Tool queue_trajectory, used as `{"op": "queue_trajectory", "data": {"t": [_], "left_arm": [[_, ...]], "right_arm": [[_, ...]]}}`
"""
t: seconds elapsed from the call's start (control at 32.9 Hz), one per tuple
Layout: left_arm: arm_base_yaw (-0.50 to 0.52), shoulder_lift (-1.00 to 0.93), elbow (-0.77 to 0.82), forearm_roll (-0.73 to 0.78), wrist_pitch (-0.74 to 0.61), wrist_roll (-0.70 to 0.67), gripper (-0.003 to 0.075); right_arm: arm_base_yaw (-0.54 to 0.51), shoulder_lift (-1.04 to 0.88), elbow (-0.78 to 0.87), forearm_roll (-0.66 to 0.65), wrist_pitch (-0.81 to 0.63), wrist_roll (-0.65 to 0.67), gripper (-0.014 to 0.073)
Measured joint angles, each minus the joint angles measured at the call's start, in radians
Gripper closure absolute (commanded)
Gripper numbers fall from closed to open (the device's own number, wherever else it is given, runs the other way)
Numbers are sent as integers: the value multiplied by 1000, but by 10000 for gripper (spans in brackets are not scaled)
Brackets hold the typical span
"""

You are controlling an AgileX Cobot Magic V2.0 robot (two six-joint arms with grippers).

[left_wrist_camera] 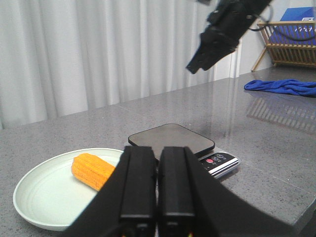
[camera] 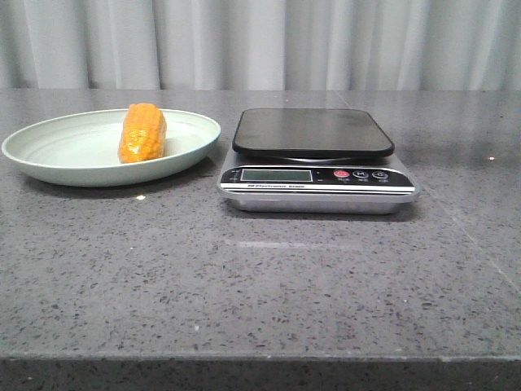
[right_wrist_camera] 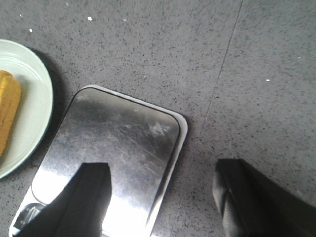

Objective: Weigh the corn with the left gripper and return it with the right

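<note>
The orange-yellow corn point(camera: 142, 133) lies on a pale green plate point(camera: 49, 155) at the table's left, beside a kitchen scale point(camera: 313, 159) with a bare black platform. Neither gripper shows in the front view. In the left wrist view my left gripper point(left_wrist_camera: 157, 182) is shut with nothing in it, held back from the corn point(left_wrist_camera: 91, 170) and the scale point(left_wrist_camera: 170, 138). My right arm point(left_wrist_camera: 222, 29) hangs high above the scale. My right gripper point(right_wrist_camera: 163, 165) is open and empty, looking down over the scale platform point(right_wrist_camera: 123, 143), with the corn point(right_wrist_camera: 7, 113) at the view's edge.
A blue cloth point(left_wrist_camera: 281, 86) and a wooden rack point(left_wrist_camera: 289, 42) lie far off to the right. A white curtain point(camera: 260, 41) closes the back. The grey stone table point(camera: 260, 285) ends at a front edge near the camera.
</note>
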Motion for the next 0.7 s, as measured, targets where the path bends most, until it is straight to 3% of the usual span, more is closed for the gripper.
{"op": "queue_trajectory", "data": {"t": [0.15, 0.42, 0.55, 0.64, 0.67, 0.7], "left_arm": [[0, 0, 0, 0, 0, 0, 594], [0, 0, 0, 0, 2, 0, 594], [0, 0, 0, 0, 2, 0, 594], [0, 0, 0, 0, 2, 0, 594], [0, 0, 0, 0, 2, 0, 594], [0, 0, 0, 0, 2, 0, 594]], "right_arm": [[-23, -256, 321, 0, -223, -2, 54], [-34, -701, 744, 0, -473, -4, 97], [-34, -880, 857, 0, -526, -6, 231], [-34, -999, 920, -4, -538, -6, 433], [-34, -1040, 936, -4, -538, -6, 464], [-36, -1078, 954, -4, -538, -6, 440]]}}
